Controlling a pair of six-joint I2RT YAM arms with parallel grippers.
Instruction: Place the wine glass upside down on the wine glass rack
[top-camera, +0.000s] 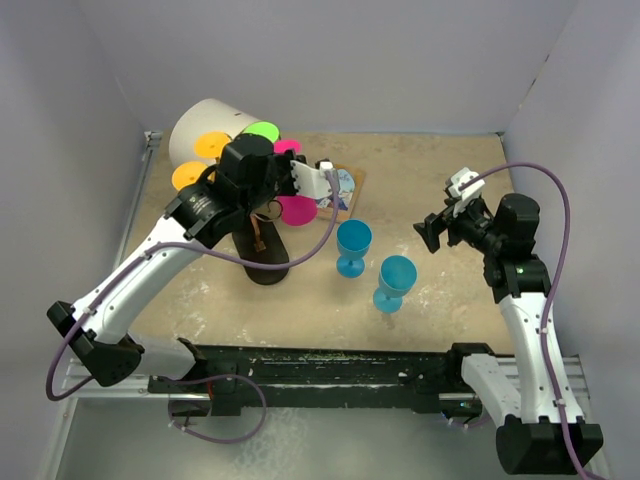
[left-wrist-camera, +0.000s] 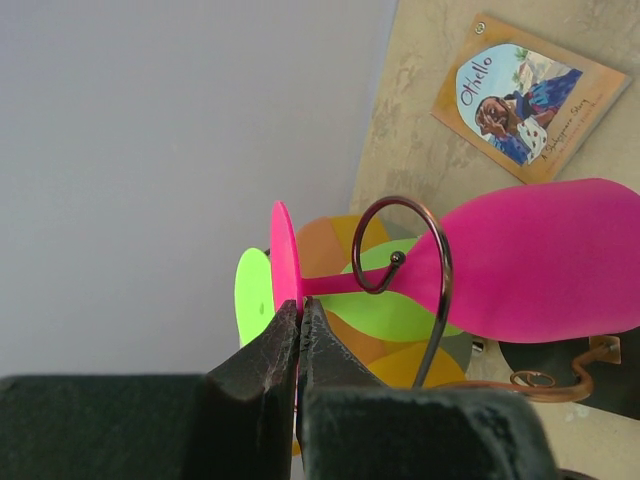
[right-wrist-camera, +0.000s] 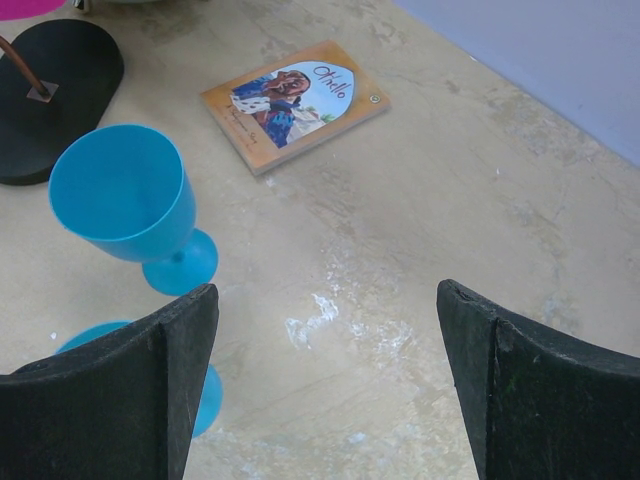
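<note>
Left jaws: clamped on the foot's edge of the pink wine glass (left-wrist-camera: 540, 260)
Glass: stem through a scroll of the wine glass rack (left-wrist-camera: 446, 275), just ahead of the jaws; bowl beyond
Right jaws: apart, empty; blue glass (right-wrist-camera: 120, 195) ahead-left
Risk: releasing before the foot seats could drop the glass; a sideways drag could tip the rack

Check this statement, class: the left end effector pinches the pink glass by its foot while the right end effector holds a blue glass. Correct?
Not quite: the right end effector is open and holds nothing; the right wrist view shows its fingers apart, a blue glass standing beyond them. The left end effector does pinch the pink glass by its foot.
</note>
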